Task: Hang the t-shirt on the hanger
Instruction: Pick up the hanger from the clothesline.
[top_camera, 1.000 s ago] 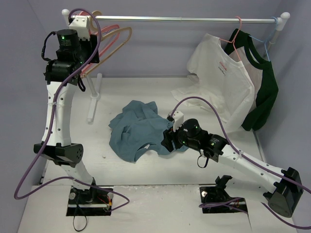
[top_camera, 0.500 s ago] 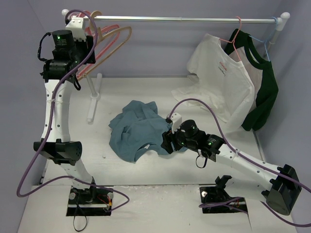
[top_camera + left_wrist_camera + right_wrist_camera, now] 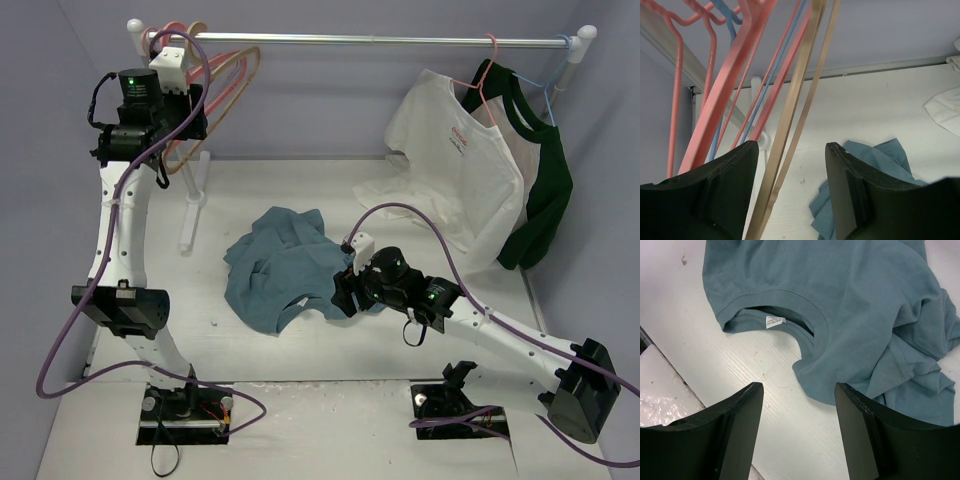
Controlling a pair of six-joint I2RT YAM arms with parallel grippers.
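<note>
From the overhead view, the t-shirt (image 3: 280, 265) lies crumpled near the middle of the table (image 3: 270, 180), collar end toward 5 o'clock. My right gripper (image 3: 343, 292) sits low at that 5 o'clock edge of the cloth. Through the right wrist camera its fingers (image 3: 740, 430) are spread wide with nothing between them. They hang over bare tabletop, and the collar (image 3: 812, 322) curves just beyond them toward 12 o'clock. A small white label (image 3: 774, 321) shows inside the neckline. I cannot tell whether the fingertips touch the table.

The hanger (image 3: 256, 62) hangs at the 11 o'clock corner of the scene, hooked over the left end of the rail (image 3: 380, 41) among the pink hangers (image 3: 215, 60). My left gripper (image 3: 195, 108) is raised up there, level with the hangers.

In the left wrist view the hanger (image 3: 788, 120) runs as two thin tan strips from 1 o'clock down to 7 o'clock, passing between the spread fingers (image 3: 725, 195). It lies nearer the 9 o'clock finger than the other, and neither pad presses it. The pink hangers (image 3: 725, 85) fan out toward 10 o'clock. Far below, a piece of the t-shirt (image 3: 875, 165) shows at 4 o'clock on the white table.

At the 2 o'clock end of the rail hang a white t-shirt (image 3: 460, 170) and a dark green and white shirt (image 3: 545, 190), well apart from both arms.
</note>
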